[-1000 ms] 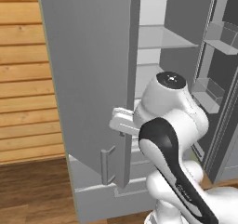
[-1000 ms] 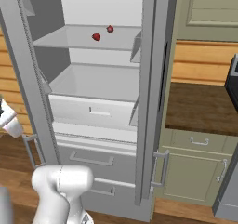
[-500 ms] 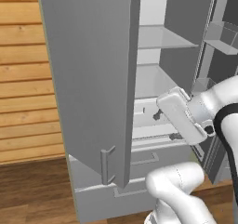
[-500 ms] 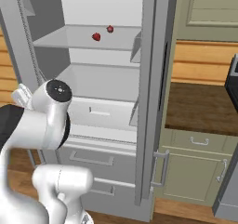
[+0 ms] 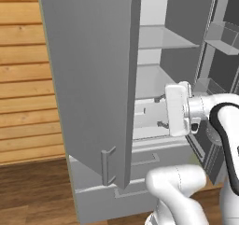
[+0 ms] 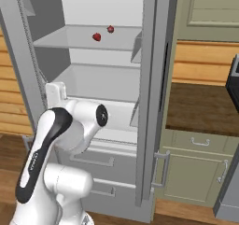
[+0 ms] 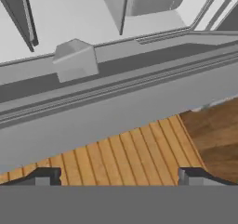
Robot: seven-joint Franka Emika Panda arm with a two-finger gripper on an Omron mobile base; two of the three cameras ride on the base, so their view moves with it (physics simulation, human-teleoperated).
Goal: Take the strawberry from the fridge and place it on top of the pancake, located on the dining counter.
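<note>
We find no legible text, label, brand, number or sign on any surface. The fridge (image 6: 149,102) doors, shelves and drawers are plain grey, and the cabinets beside the fridge (image 6: 196,172) carry no markings we can read.

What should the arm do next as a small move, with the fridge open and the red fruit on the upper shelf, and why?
Probably lift the open gripper up toward the strawberry. The gripper is empty and sits low, at the height of the fridge's drawer, while the strawberry lies on the upper shelf, beside a second small red fruit. The door is already open, so the way looks free.
</note>
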